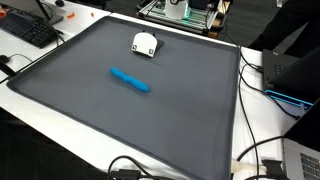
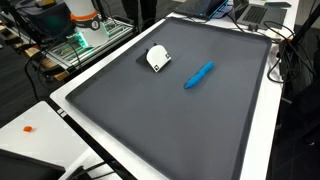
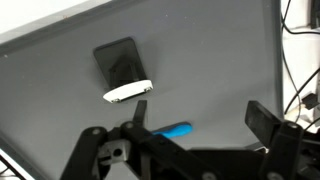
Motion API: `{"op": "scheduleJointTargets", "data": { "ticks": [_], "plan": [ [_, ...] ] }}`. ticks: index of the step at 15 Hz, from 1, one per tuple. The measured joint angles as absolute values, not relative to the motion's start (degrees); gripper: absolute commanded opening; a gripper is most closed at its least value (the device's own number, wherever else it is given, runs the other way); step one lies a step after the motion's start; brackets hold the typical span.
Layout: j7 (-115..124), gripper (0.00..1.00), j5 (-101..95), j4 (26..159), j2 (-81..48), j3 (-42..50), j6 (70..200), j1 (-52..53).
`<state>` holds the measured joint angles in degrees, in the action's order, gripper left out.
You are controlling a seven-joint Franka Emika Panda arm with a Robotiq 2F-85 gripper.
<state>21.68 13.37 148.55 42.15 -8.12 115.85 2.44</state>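
High above a blue marker, a spread gripper hangs empty.

Seen from the wrist view, the gripper [image 3: 200, 118] has its fingers wide apart and pinches nothing; the blue marker [image 3: 175, 131] lies on the gray mat [image 3: 60, 80] below, between them and nearer one finger. In both exterior views the marker [image 1: 130, 80] [image 2: 199, 75] rests near the mat's middle, slanted. Near it, apart, sits what seems a white cup [image 1: 145, 44] [image 2: 158, 58] [image 3: 127, 93], though its shape is hard to read.

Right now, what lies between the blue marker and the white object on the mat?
Nothing: in both exterior views only bare grey mat separates the blue marker from the white object; they lie apart.
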Motion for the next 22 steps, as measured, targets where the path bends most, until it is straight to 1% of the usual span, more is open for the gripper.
{"op": "scheduleJointTargets", "data": {
  "ticks": [5, 11, 18, 22],
  "plan": [
    [35.0, 1.0, 15.2, 148.7, 36.3, -10.8, 117.7, 0.3],
    [49.3, 1.0, 18.0, 149.2, 30.0, -10.9, 122.5, -0.8],
    [63.3, 1.0, 20.2, 152.7, 23.0, -10.5, 136.3, -1.2],
    [66.4, 1.0, 20.1, 154.0, 18.7, -9.8, 141.5, -1.2]
  ]
}}
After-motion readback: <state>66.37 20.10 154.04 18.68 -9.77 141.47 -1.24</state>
